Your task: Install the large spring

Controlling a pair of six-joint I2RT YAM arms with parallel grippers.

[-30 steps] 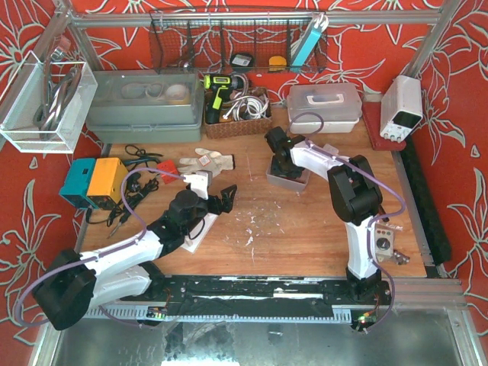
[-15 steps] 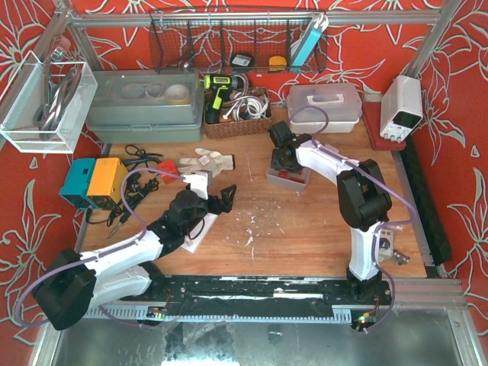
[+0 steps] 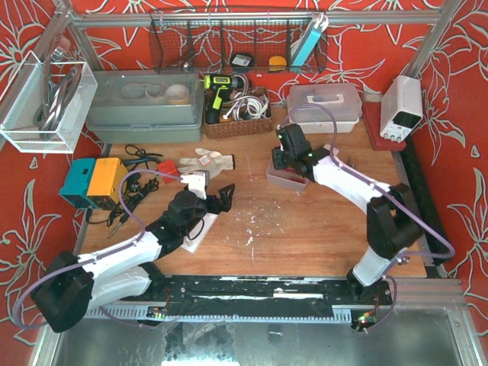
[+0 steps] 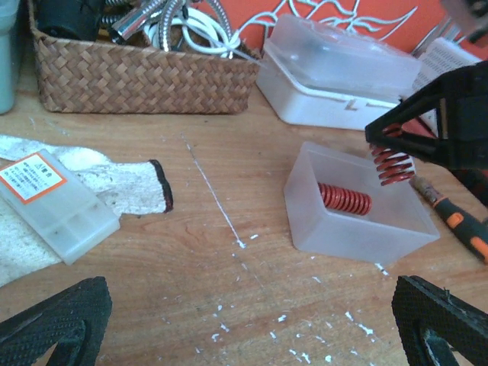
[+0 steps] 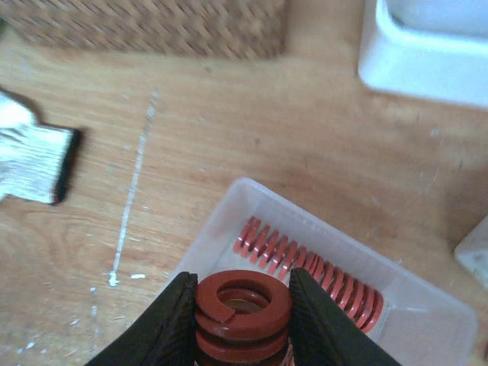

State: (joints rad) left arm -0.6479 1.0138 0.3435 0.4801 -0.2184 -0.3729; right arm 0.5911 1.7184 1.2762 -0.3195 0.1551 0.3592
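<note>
My right gripper [image 5: 242, 296] is shut on a thick red spring [image 5: 244, 314], held upright between the black fingers. It hangs just above the near end of a translucent plastic bin [image 5: 427, 324]. A second, longer red spring [image 5: 309, 278] lies flat inside the bin. In the left wrist view the held spring [image 4: 391, 165] hangs from the right gripper [image 4: 393, 145] over the bin [image 4: 358, 232]. In the top view the right gripper [image 3: 293, 162] is over the bin [image 3: 284, 180]. My left gripper [image 4: 252, 328] is open and empty, low over the wood, left of the bin.
A wicker basket [image 4: 145, 76] and a white lidded box [image 4: 335, 72] stand behind the bin. A work glove [image 4: 114, 179] and a small labelled plastic case [image 4: 53, 202] lie to the left. A screwdriver [image 4: 457, 221] lies right of the bin.
The right arm has swung its elbow out to the right, and its gripper has risen over the bin with the spring in it. The left arm has stayed put.
</note>
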